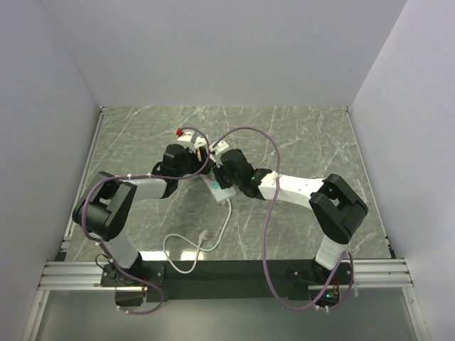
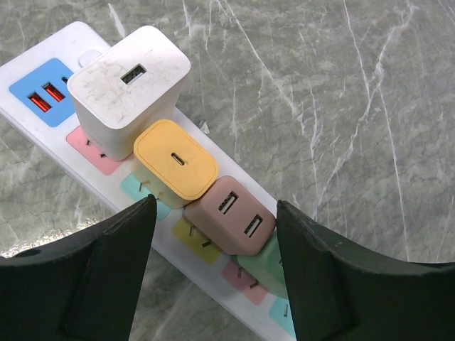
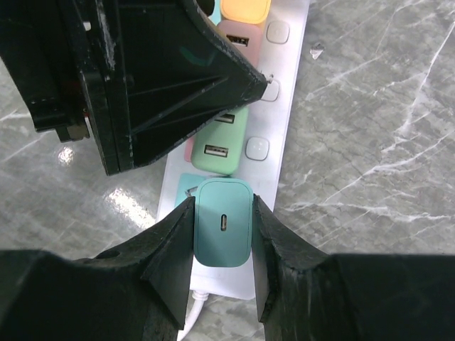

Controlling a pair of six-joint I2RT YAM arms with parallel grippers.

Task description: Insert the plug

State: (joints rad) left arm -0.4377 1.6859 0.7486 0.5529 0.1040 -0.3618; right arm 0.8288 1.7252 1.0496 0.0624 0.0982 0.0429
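At table centre, found power strip lying flat on marble table, with both arms converged over it from 9 and 3 o'clock. Traced its cable off toward 6 o'clock, loose on the surface.

Checked right gripper: found jaws clamped on teal plug, one finger on each flank, USB port facing up. Located that plug at the 6 o'clock end of the strip in the right wrist view, directly over the last socket, just below green charger. Unable to confirm depth of seating; noted prongs hidden beneath the body and a sliver of socket label visible at the plug's 10 o'clock corner.

Checked left gripper: found jaws apart, straddling the strip across pink charger, gripping nothing. Judged this a bracing posture, not a grasp; cannot confirm contact with the strip.

Counted four positions already filled: white charger, yellow charger, pink and green, running from 11 o'clock toward 5 o'clock in the left wrist view.

Assessed progress as late: plug picked, carried and aligned over its socket, possibly partly entered. Outstanding, by judgement: press fully home, release, withdraw both arms.
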